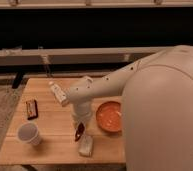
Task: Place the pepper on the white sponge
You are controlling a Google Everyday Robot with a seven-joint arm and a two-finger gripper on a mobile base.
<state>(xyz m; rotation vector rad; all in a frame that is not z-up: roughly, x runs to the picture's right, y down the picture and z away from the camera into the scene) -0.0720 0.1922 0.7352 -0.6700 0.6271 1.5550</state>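
My gripper points down over the front middle of the wooden table. It is shut on the pepper, a small dark red glossy piece that hangs tilted under the fingers. The white sponge, a whitish-grey rounded block, lies on the table just below and slightly right of the pepper, near the front edge. The pepper's lower end is close to the sponge's upper left end; I cannot tell whether they touch. The white arm reaches in from the right.
An orange bowl sits right of the gripper. A white cup stands at the front left. A flat dark brown bar lies at the left. The robot's large white body hides the table's right side.
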